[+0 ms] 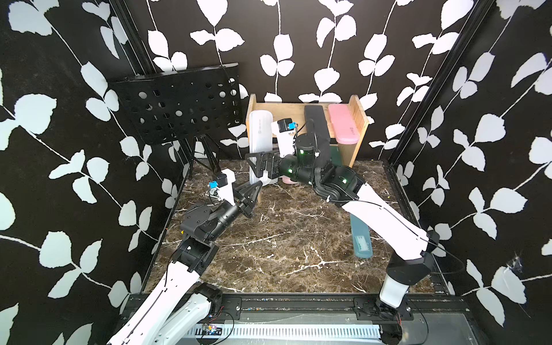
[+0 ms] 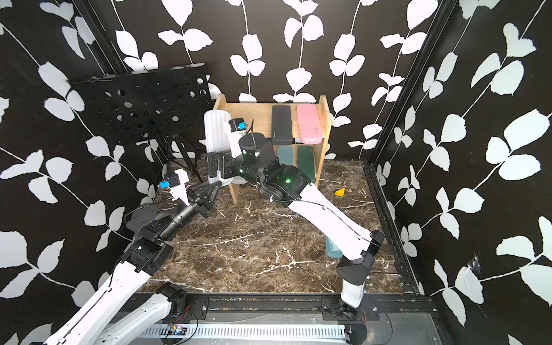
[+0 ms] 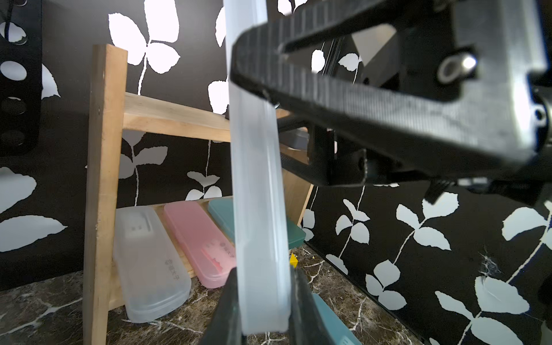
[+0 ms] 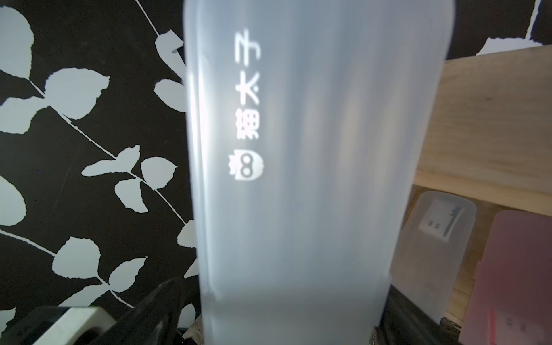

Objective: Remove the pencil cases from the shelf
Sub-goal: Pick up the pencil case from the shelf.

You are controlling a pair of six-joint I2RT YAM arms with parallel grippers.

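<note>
In a top view: frosted case (image 1: pixel 260 140) upright, long axis vertical, left-front of the shelf (image 1: pixel 360 119); your left gripper (image 1: pixel 257 185) holds its bottom, right gripper (image 1: pixel 254 164) just right of it. Left wrist: left jaws pinched across its thickness. Right wrist: right jaws wide, straddling its width.

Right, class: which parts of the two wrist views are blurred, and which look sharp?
Right wrist view: the frosted case is soft, its print still legible; left wrist view: that case's edge blurs, while the pink case on the shelf reads sharper.
</note>
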